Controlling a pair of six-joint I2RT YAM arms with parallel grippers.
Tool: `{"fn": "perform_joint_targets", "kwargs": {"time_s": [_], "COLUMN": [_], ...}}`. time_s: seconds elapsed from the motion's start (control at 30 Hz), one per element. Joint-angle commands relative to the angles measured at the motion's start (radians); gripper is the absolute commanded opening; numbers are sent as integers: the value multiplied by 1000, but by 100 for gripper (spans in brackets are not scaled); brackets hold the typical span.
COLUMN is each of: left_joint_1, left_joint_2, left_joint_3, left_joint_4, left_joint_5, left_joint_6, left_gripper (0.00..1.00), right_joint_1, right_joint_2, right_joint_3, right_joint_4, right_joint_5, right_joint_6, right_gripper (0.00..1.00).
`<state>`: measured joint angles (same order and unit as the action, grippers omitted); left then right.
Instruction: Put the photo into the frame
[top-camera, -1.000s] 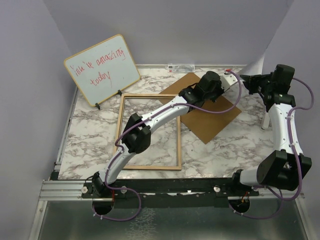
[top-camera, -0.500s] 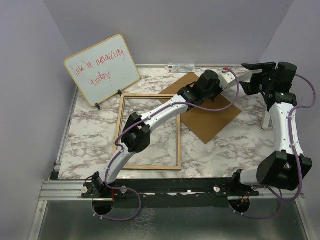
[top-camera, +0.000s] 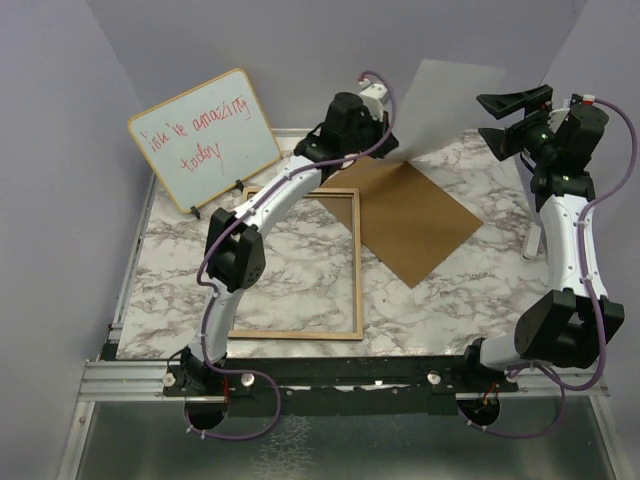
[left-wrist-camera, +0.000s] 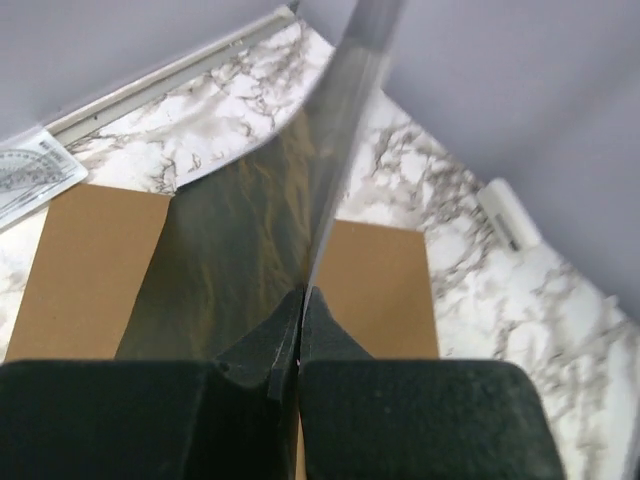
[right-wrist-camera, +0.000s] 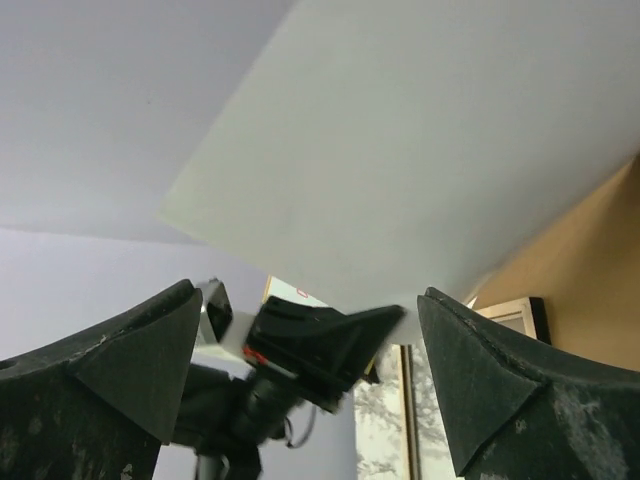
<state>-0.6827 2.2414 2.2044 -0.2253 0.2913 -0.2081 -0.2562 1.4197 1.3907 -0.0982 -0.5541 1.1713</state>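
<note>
1. The frame (top-camera: 358, 270) lies flat on the bench (top-camera: 440, 300) in front of the arm bases, with its light wood face up. Bare marble shows through its opening, so nothing has been placed in it yet.
2. Just right of the frame lies the plain brown board (top-camera: 420, 220), turned at an angle, with one corner at the frame's far right corner. I cannot tell whether the two touch.
3. Above the frame's far right corner, the left pincer (left-wrist-camera: 302, 300) is clamped on one edge of the photo (top-camera: 450, 105). It holds the sheet up in the air, off the bench and slanting up and away to the right of the frame. The top view shows the photo's plain white back. The left wrist view catches the glossy printed face at a shallow angle. I judge the pick-up to be done.
4. Further right of the frame, at about the photo's height, the right pincer (top-camera: 510, 118) stands with its fingers spread wide and holds nothing. It seems to be clear of the sheet, though its wrist view is too close to be sure.
5. What is left, as I judge it, is to carry the photo over the frame, level it, line it up with the rails and lay it in the opening.
6. Beyond the frame's far left corner, the whiteboard (top-camera: 205, 135) with red handwriting leans on its stand and plays no part.
</note>
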Motion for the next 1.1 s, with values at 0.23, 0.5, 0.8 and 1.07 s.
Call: {"fn": "perform_joint_targets", "kwargs": {"time_s": [0.23,0.5,0.8,1.07], "left_joint_1": [205,276,323,344], "left_joint_2": [-186,-272,-321,-406], "left_joint_3": [-209,-280,-308,-345], "left_joint_4": [300,389,532,595], "left_joint_5": [361,405,497,570], "left_joint_6": [-793,-1024,-1259,-1267], "left_gripper": [0,0,0,0], "right_joint_1": [3,4,55,165], "right_joint_2": [-44,-8,7,37], "right_joint_3": [-7,-90,-308,-366], "right_joint_4": [44,104,386,527], "right_joint_5": [-26,-133,-249,-224], "right_joint_6": [-239,-214,-18,187], "right_gripper": [93,94,96,100]}}
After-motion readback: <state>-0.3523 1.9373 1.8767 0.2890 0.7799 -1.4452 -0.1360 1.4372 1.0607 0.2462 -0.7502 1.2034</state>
